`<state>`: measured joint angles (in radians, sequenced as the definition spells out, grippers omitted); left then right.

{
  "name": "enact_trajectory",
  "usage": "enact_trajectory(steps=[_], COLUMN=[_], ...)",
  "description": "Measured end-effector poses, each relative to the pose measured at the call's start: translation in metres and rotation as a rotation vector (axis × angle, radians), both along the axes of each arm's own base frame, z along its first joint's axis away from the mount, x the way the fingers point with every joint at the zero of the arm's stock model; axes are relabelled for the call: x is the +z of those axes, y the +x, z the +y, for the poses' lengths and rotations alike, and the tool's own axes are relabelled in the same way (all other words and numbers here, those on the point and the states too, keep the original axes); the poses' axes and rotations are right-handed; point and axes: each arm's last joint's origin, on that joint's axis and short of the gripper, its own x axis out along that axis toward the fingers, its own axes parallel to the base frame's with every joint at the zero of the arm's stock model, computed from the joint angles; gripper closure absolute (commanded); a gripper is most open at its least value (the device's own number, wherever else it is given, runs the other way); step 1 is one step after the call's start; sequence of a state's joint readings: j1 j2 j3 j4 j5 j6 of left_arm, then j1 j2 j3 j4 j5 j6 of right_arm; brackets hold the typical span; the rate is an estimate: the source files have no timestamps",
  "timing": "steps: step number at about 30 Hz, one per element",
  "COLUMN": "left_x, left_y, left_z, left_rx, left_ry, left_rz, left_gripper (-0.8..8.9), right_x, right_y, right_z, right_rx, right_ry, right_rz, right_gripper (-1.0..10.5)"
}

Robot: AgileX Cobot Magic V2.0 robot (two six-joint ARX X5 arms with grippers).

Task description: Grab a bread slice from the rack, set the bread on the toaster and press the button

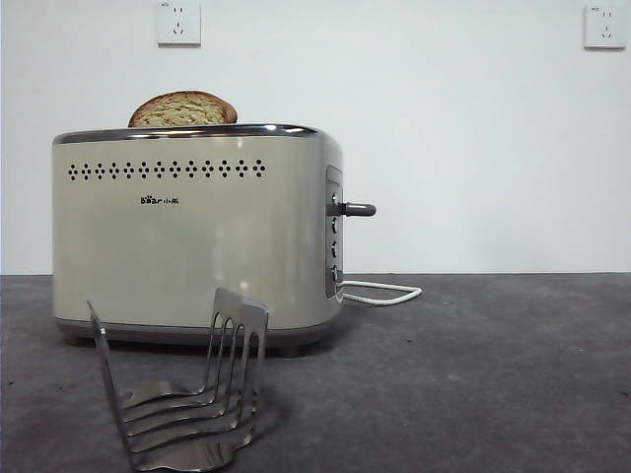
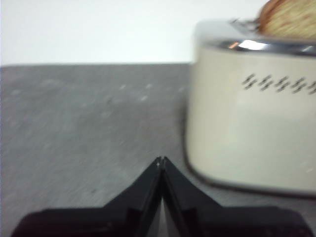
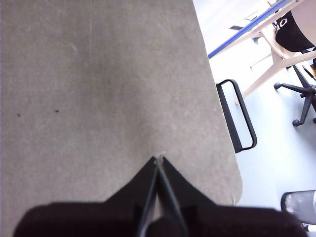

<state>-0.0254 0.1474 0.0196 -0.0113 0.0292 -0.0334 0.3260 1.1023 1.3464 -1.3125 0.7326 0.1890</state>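
The slice of bread (image 1: 183,108) stands in the top slot of the cream toaster (image 1: 192,236), its domed top poking above the chrome rim; it also shows in the left wrist view (image 2: 289,19). The grey button (image 1: 357,209) sticks sideways out of the control panel, high on it. In front of the toaster stands the steel rack (image 1: 187,394) with nothing in it. My left gripper (image 2: 161,160) is shut over bare table beside the toaster (image 2: 252,118). Over the table near its edge, my right gripper (image 3: 159,159) is shut on nothing. Neither arm shows in the front view.
A white cord (image 1: 385,292) loops on the table behind the toaster's panel side. Two wall sockets (image 1: 178,22) sit on the back wall. Past the table edge (image 3: 222,138) in the right wrist view are a black handle and office chairs (image 3: 301,54).
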Motion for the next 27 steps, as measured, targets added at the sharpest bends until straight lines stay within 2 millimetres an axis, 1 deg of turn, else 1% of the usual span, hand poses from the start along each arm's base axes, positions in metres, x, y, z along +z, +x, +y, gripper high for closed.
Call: enact_trajectory(steps=[12, 15, 22, 27], left_x=[-0.0076, -0.0053, -0.0053, -0.0053], left_y=[-0.0084, -0.0097, -0.0097, -0.0097], left_z=[0.0083, 0.0082, 0.0077, 0.0032], left_rx=[0.082, 0.078, 0.071, 0.020], left_ry=[0.013, 0.034, 0.051, 0.050], left_rz=[0.060, 0.030, 0.029, 0.028], left_gripper=[8.17, 8.17, 8.17, 8.17], right_x=[0.0002, 0.0002, 0.0002, 0.0002], right_y=[0.0004, 0.0005, 0.0005, 0.0005], right_z=[0.0001, 0.0002, 0.0002, 0.0002], right_rx=[0.000, 0.000, 0.000, 0.000], right_ry=[0.002, 0.001, 0.002, 0.002], right_rz=[-0.005, -0.004, -0.005, -0.005], right_gripper=[9.5, 9.5, 9.5, 9.5])
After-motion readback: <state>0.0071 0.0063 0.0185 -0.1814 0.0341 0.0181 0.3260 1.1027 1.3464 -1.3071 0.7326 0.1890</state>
